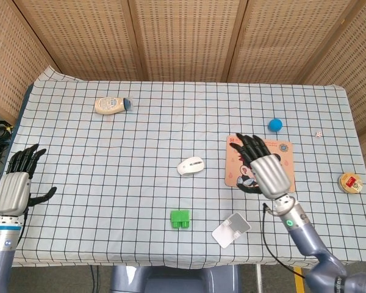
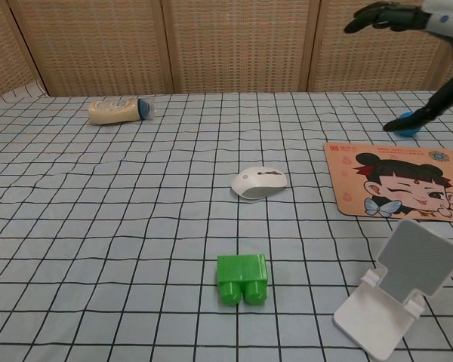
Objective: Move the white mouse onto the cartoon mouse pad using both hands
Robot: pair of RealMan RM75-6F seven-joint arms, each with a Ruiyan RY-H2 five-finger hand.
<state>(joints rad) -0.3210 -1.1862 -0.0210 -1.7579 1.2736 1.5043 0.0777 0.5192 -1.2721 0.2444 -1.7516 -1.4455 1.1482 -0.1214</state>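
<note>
**A:** Head view, item by item?

**B:** White mouse [image 1: 190,166] sat on the checked tablecloth [image 1: 110,159], just left of the cartoon mouse pad [image 1: 280,152], not touching it. My right hand [image 1: 262,166] hovered over the pad, fingers spread, holding nothing. My left hand [image 1: 15,183] hung at the table's left edge, fingers loosely apart, also holding nothing. Further entries: cream squeeze bottle [image 1: 111,105] lying on its side at the far left, blue ball [image 1: 275,125] beyond the pad, green block [image 1: 180,219] near the front, white phone stand [image 1: 231,229] beside it, a small white die [image 1: 318,133], and a round tin [image 1: 350,182] at the right edge.

**A:** Chest view?

**B:** Mouse [image 2: 259,182], pad [image 2: 396,181], block [image 2: 242,278], stand [image 2: 400,290], bottle [image 2: 119,110] and ball [image 2: 405,123] all logged again. My right hand [image 2: 396,16] showed only partly, top right. Left hand, die and tin were missing there. The pad's winking girl face was plain here; under my hand it was half covered in the head view.

**A:** Any writing?

**B:** Small print on the pad's corners and the tin's red label, too small to read.
</note>
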